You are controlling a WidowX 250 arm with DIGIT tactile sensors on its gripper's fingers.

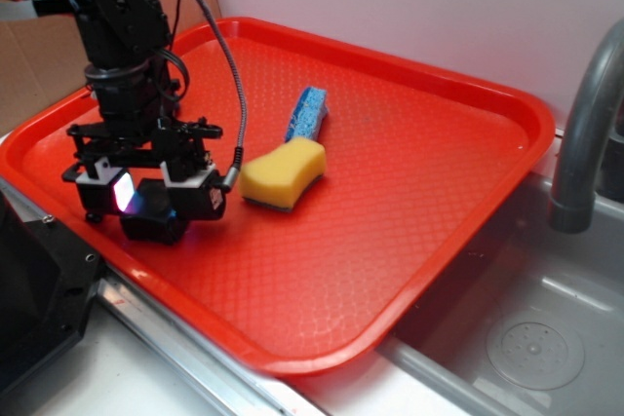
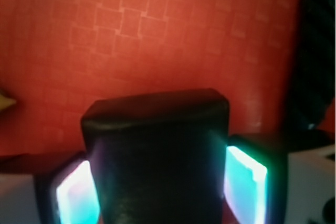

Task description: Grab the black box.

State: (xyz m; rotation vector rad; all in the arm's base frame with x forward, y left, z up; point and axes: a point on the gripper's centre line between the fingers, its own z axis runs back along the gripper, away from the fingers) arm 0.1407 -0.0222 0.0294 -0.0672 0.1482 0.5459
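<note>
Sitting between the fingers, the black box (image 2: 157,156) is clamped by the gripper (image 1: 148,199).

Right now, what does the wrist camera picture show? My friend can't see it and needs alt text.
A glossy black box fills the lower middle, standing between two glowing fingertip pads of the gripper, one on each side. Behind it lies the textured floor of a red tray.

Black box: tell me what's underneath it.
The black box sits between the pincer pads over the red tray; textured tray surface shows just beyond it. Whether it rests on the tray or is lifted can't be told; its underside is hidden.
</note>
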